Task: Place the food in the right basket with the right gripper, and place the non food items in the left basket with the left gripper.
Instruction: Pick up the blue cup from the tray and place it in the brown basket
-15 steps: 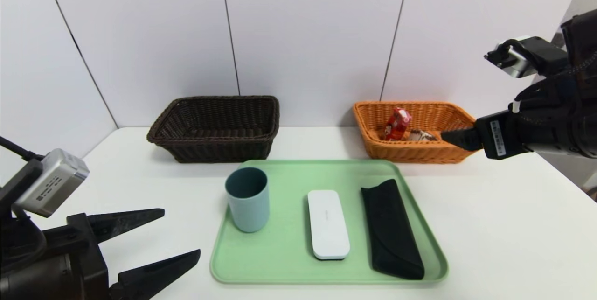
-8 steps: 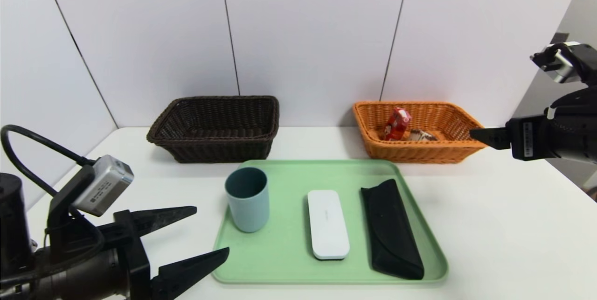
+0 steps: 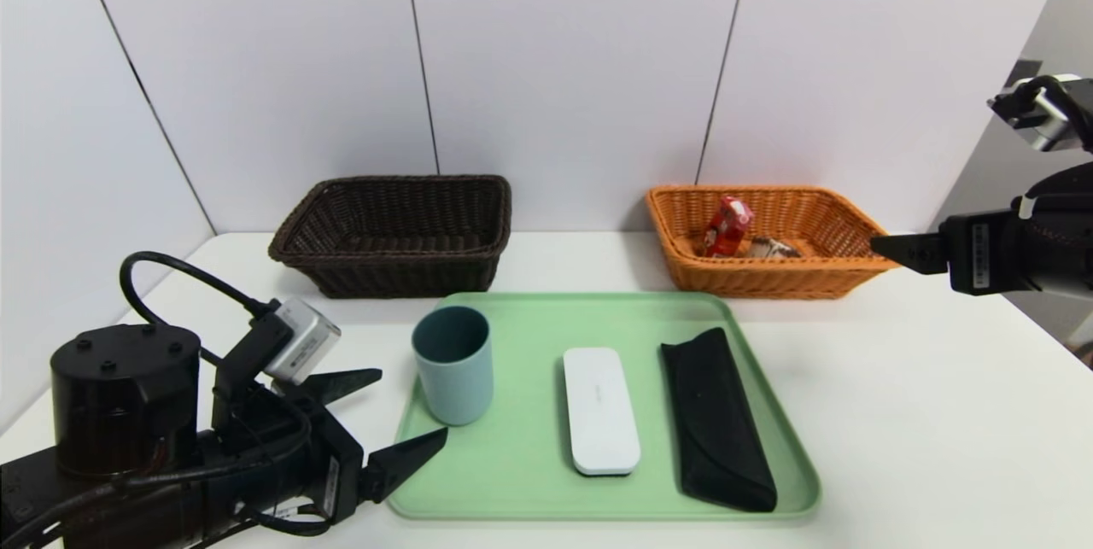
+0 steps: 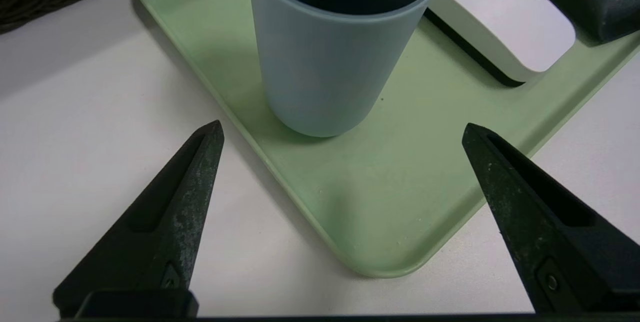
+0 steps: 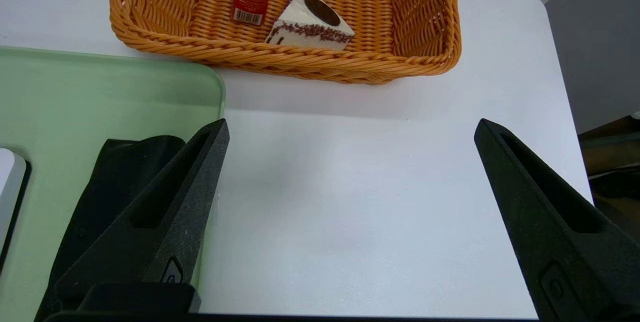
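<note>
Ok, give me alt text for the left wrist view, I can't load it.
The open left pincer points at an upright teal-blue cup on the green tray, not touching it. A white oblong case lies beside the cup, a black pouch beyond.

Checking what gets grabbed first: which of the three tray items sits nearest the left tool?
The teal-blue cup, upright at the tray's left end; the white case and black pouch lie farther right.

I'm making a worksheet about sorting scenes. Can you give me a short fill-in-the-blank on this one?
1. The red drink carton lies in the ____ basket.
2. The cup stands on the green ____.
3. Between the cup and the black pouch lies a white ____.
4. The dark brown basket holds ____ items.

Answers: orange; tray; case; no
</note>
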Tool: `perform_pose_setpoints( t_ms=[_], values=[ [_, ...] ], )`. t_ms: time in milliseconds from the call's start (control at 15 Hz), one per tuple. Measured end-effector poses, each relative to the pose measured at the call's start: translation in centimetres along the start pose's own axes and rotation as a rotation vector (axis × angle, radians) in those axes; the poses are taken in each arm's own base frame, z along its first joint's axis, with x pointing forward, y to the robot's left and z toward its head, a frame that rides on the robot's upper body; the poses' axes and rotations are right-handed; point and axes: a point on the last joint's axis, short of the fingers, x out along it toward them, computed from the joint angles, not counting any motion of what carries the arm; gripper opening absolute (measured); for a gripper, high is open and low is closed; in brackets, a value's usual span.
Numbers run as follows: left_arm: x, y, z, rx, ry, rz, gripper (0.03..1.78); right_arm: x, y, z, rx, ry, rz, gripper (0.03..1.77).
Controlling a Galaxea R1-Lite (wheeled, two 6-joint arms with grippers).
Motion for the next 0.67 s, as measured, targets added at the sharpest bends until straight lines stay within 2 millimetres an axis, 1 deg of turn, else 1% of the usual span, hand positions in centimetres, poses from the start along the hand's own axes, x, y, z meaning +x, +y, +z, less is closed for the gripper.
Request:
perform_pose_setpoints(
  t_ms=[400, 667],
  values=[
    [0.9, 0.2, -0.3, -0.007, 0.022, 0.003, 1.69, 0.1, 0.0, -0.4, -0.004, 0.012, 0.002, 1.69],
    [1.5, 0.3, 0.2, -0.003, 0.010, 0.002, 1.69, 0.1, 0.1, -0.8, -0.009, 0.022, 0.004, 1.70]
  ],
)
